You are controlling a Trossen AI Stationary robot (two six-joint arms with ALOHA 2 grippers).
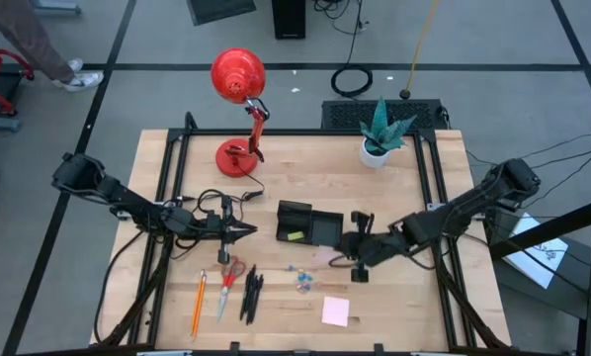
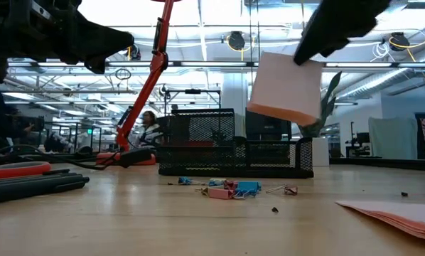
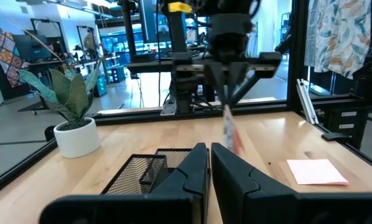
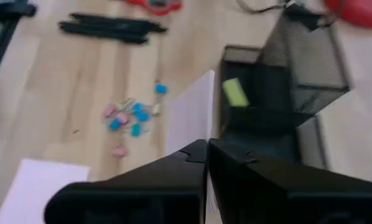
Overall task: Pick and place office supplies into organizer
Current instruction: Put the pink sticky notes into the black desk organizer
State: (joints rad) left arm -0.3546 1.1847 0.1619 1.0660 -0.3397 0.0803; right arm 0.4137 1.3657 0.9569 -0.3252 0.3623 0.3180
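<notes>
Red desk lamp (image 1: 239, 94) and potted plant (image 1: 381, 133) stand on the table (image 1: 404, 307).

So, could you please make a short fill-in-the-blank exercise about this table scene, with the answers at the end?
1. The right gripper is shut on a ____ sticky-note pad, lifted above the table.
2. The pencil lying beside the scissors is ____.
3. A yellow-green piece lies ____ the black organizer.
4. The left gripper, holding nothing, hangs above the table between the scissors and the red ____.

Missing words: pink; orange; inside; lamp
</notes>
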